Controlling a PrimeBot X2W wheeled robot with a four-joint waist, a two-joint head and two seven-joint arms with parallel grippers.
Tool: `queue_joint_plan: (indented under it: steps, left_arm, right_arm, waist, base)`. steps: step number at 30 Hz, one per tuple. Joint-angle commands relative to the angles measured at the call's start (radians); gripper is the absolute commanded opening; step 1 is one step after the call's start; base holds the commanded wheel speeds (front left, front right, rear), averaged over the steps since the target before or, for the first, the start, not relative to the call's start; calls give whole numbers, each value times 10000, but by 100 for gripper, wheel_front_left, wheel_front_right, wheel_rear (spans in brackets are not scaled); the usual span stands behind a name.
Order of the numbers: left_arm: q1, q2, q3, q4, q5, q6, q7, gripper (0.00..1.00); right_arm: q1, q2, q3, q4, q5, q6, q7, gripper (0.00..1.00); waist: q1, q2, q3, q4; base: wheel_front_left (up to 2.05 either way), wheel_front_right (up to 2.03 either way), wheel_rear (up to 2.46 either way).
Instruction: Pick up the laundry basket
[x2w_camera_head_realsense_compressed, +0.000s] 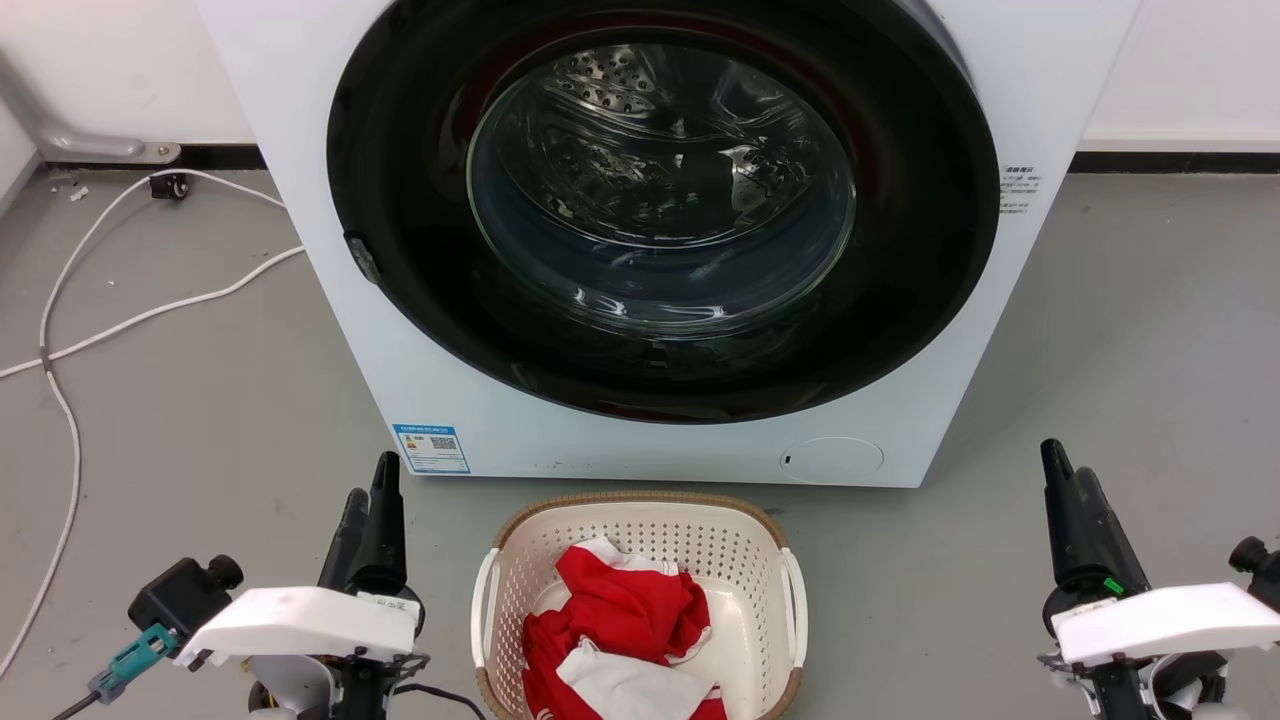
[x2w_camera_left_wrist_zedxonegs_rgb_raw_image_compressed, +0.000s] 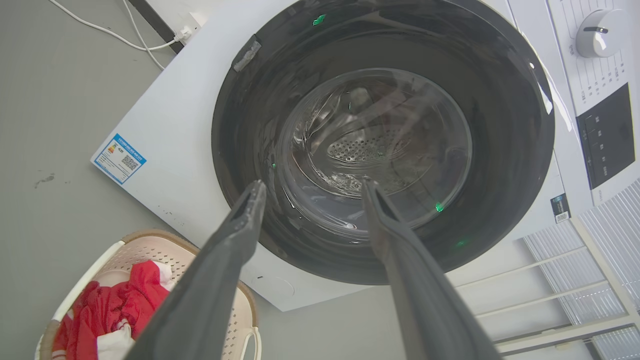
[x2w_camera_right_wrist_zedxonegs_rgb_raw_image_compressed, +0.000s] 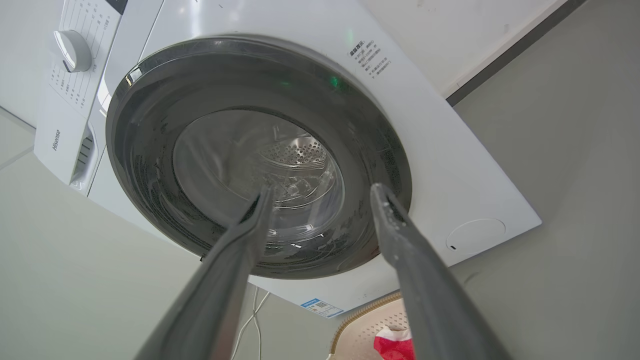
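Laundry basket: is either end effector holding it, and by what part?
Nothing is held. The left end effector and right end effector are both open, clear of the laundry basket.

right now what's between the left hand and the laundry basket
Bare grey floor, seen in the head view, separates the left hand from the laundry basket.

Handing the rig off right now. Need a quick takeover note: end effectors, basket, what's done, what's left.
Left end effector: open, empty, beside the basket's left side, not touching it.
Right end effector: open, empty, farther out on the right.
Laundry basket: upright on the floor in front of the washing machine, with red and white clothes inside.
Done: nothing gripped, basket not lifted.
Left: probably bring one end effector to each white side handle, close, and lift level.
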Motion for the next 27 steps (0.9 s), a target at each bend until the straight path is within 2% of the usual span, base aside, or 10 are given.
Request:
queue_joint_plan:
  steps: [1, 27]
  left_arm:
    - [-39, 26, -94, -230, 441, 87, -119, 100]
    - [269, 30, -681, -589, 3720, 444, -899, 100]
  right_arm:
    - [11, -32, 44, -230, -483, 0, -125, 100]
    - [420, -39, 365, -609, -3994, 0, -904, 100]
  waist:
    - [0, 0, 0, -2]
    - [0, 0, 4, 8]
  base:
    - [0, 0, 0]
    - [0, 0, 0]
